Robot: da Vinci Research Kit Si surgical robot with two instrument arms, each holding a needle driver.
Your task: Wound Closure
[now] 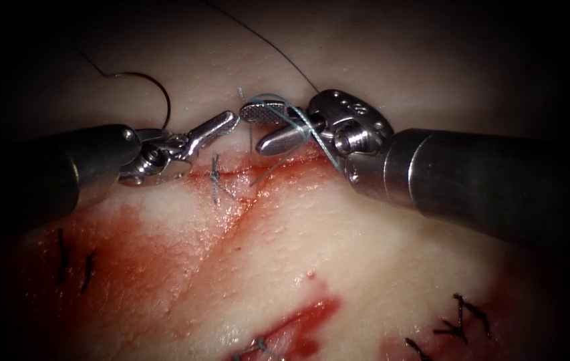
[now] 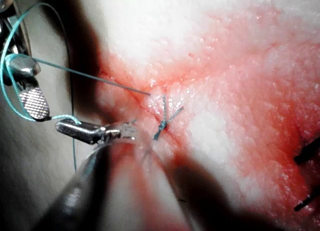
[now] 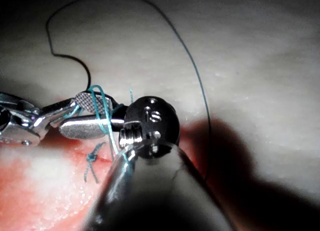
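Thread looped on R claw, over the cut.
R steel claw (image 1: 268, 127) open, teal thread (image 1: 296, 119) wrapped round; L steel claw (image 1: 221, 124) shut, seemingly on thread; needle in view behind L claw.

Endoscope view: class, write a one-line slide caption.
Thread looped around the right tool's open jaws; left tool shut beside them, above a knot on the cut.

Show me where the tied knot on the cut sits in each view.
Endoscope: the knot lies on the cut, just below the left claw.
Left wrist: the knot lies on the cut, beside the left claw.
Right wrist: the knot lies below the right claw.
Shared landmark: the right claw's textured pad, with thread looped over it.
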